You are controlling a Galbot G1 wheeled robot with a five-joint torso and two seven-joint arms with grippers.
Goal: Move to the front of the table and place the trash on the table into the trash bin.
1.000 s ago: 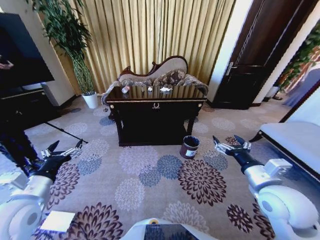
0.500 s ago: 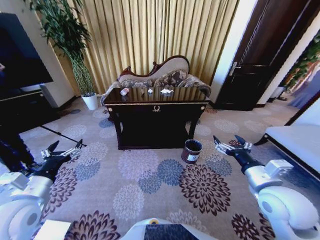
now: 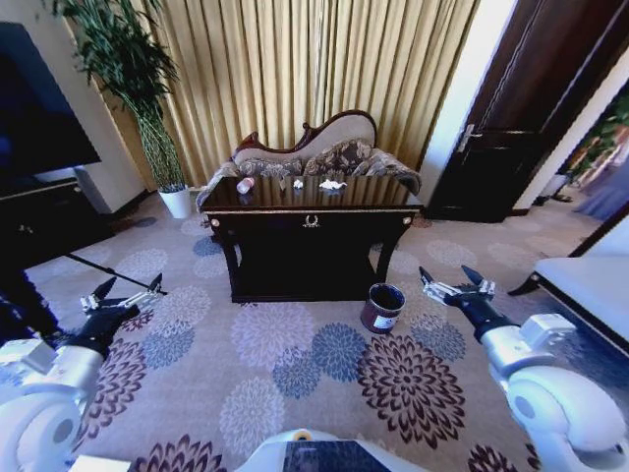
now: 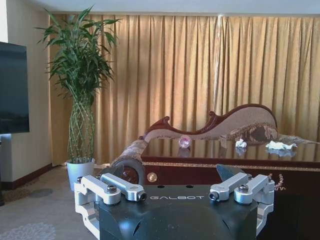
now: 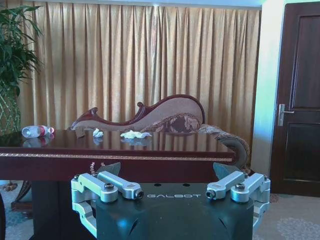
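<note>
The dark glossy table (image 3: 366,193) stands ahead, in front of a patterned sofa. On its top lie the trash: a clear bottle (image 3: 246,185) with a red cap at the left, and two white paper wads (image 3: 298,183) (image 3: 332,184) near the middle. The left wrist view shows the bottle (image 4: 184,141) end-on and the wads (image 4: 241,143); the right wrist view shows the bottle (image 5: 37,131) lying on its side. The trash bin (image 3: 381,307) stands on the carpet by the table's front right leg. My left gripper (image 3: 131,285) and right gripper (image 3: 445,273) are held level above table height, open and empty, well short of the table.
A potted plant in a white pot (image 3: 178,201) stands left of the table, with a dark TV cabinet (image 3: 44,211) further left. A dark door (image 3: 501,147) is at the right, and a white bench (image 3: 585,290) at the right edge. Patterned carpet lies between me and the table.
The whole picture has shifted: the camera has moved, and the table and bin sit slightly nearer and lower in the picture. Both arms keep the same pose with open fingers.
</note>
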